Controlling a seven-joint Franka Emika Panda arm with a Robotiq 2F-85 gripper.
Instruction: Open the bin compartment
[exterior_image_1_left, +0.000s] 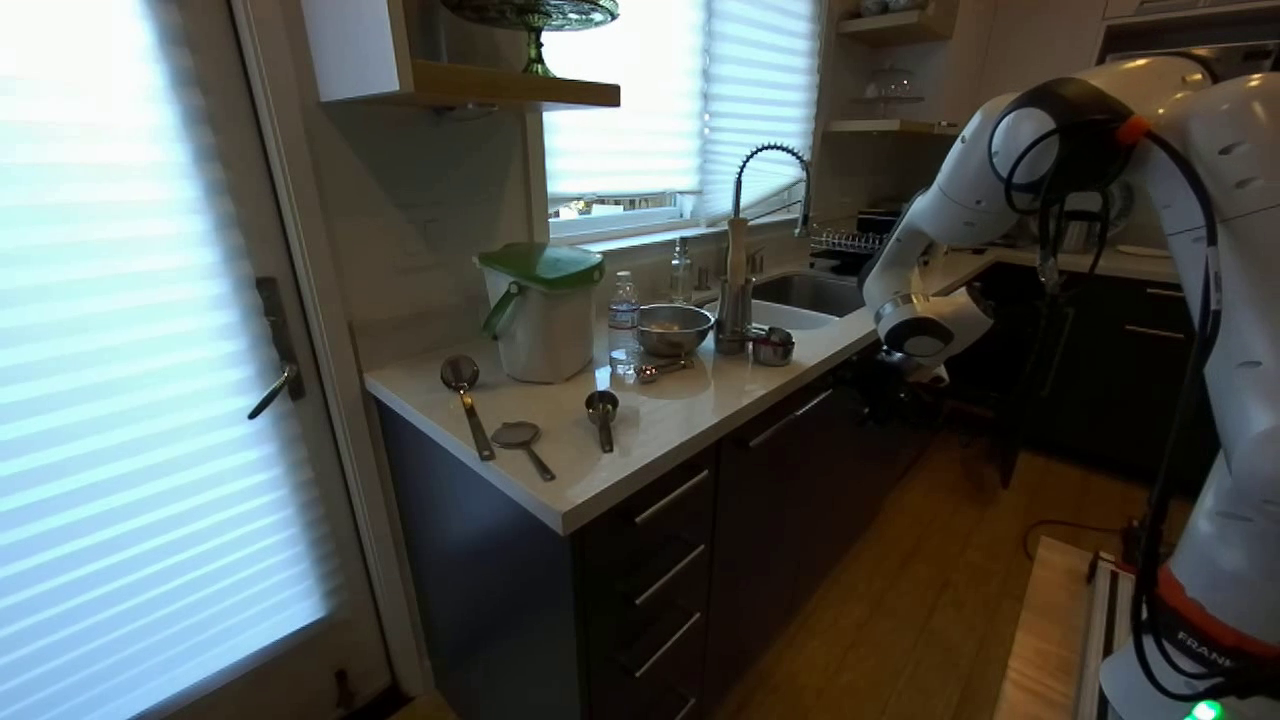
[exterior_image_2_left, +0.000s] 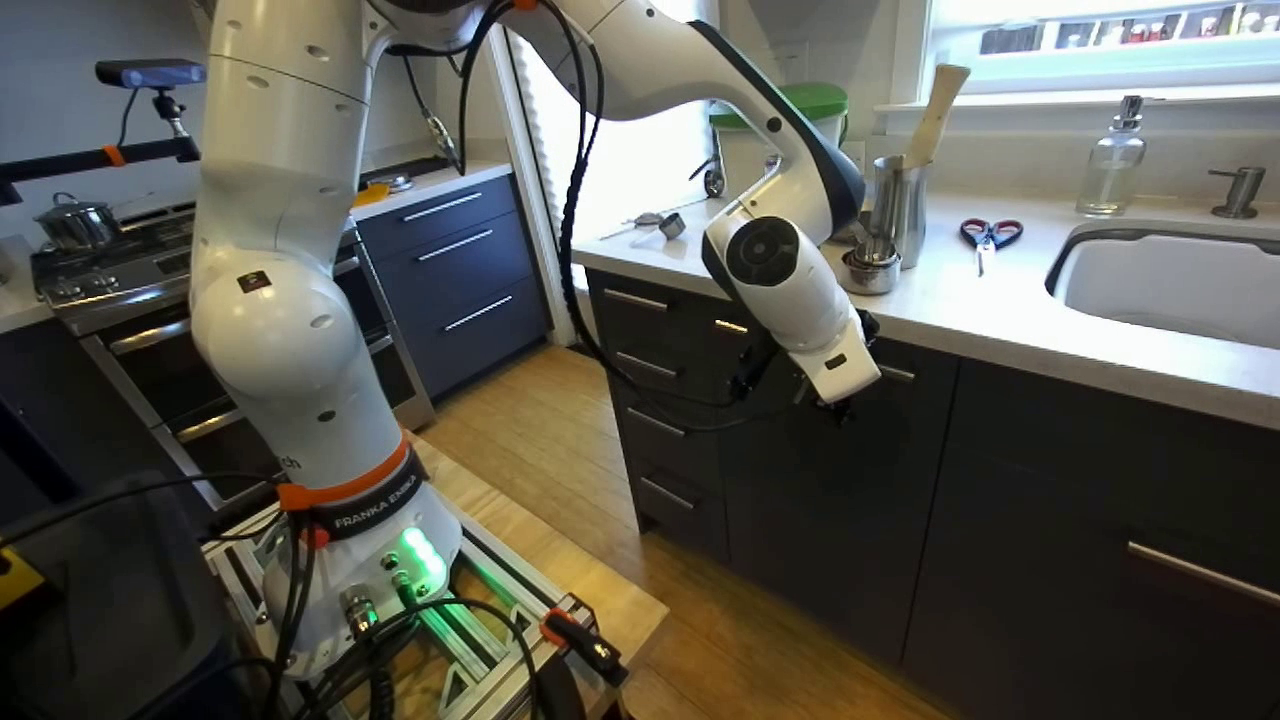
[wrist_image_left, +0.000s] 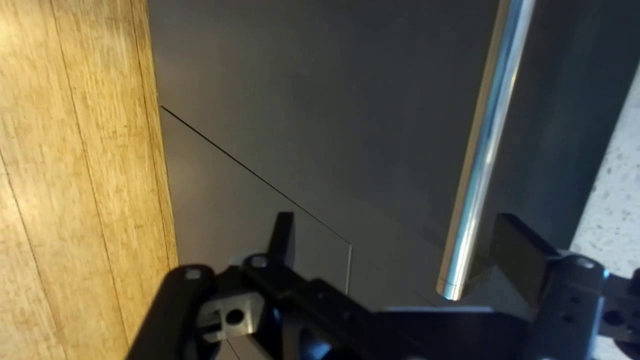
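The bin compartment is a tall dark cabinet front (exterior_image_2_left: 835, 500) under the counter, shut flush with its neighbours; it also shows in an exterior view (exterior_image_1_left: 765, 540). Its long silver bar handle (exterior_image_1_left: 790, 417) runs near the top edge, and in an exterior view the arm hides the handle's middle (exterior_image_2_left: 897, 374). In the wrist view my gripper (wrist_image_left: 400, 235) is open. The handle (wrist_image_left: 482, 155) crosses the picture and its near end lies between the two fingers, closer to the right finger. A gap shows on both sides. I cannot tell how deep the handle sits between the fingers.
The white counter (exterior_image_2_left: 1050, 330) edge runs just above the gripper. A stack of metal measuring cups (exterior_image_2_left: 870, 272) stands near that edge. A drawer column (exterior_image_1_left: 650, 580) adjoins the bin front. The wooden floor (wrist_image_left: 75, 175) lies below. A white bin with green lid (exterior_image_1_left: 545, 320) stands on the counter.
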